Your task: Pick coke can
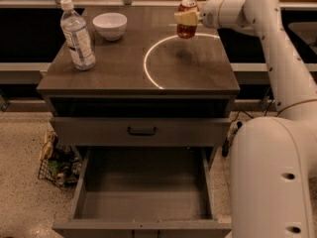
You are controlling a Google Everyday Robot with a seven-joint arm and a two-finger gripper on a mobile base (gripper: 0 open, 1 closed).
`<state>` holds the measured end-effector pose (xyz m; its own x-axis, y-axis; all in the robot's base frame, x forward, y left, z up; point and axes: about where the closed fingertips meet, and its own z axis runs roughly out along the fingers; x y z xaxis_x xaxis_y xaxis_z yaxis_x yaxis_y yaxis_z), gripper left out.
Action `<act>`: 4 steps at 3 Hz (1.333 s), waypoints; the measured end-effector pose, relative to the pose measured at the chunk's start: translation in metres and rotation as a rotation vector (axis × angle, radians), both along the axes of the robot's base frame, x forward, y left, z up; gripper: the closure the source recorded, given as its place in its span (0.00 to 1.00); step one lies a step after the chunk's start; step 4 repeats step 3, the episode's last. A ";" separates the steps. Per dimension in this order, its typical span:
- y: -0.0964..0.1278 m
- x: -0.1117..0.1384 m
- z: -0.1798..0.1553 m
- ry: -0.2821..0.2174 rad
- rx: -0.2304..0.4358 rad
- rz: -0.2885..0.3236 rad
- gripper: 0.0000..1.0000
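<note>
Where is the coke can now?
Camera view: the coke can is held in the gripper over the far right of the table, apparently raised off the top, right of the white bowl.
</note>
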<state>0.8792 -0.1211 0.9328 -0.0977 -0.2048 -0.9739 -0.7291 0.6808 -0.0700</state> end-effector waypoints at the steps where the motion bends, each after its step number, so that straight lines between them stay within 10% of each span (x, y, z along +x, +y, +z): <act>1: -0.017 -0.058 0.116 -0.292 -0.079 0.074 1.00; 2: -0.019 -0.094 0.160 -0.424 -0.142 0.136 1.00; 4: -0.016 -0.096 0.161 -0.444 -0.159 0.146 1.00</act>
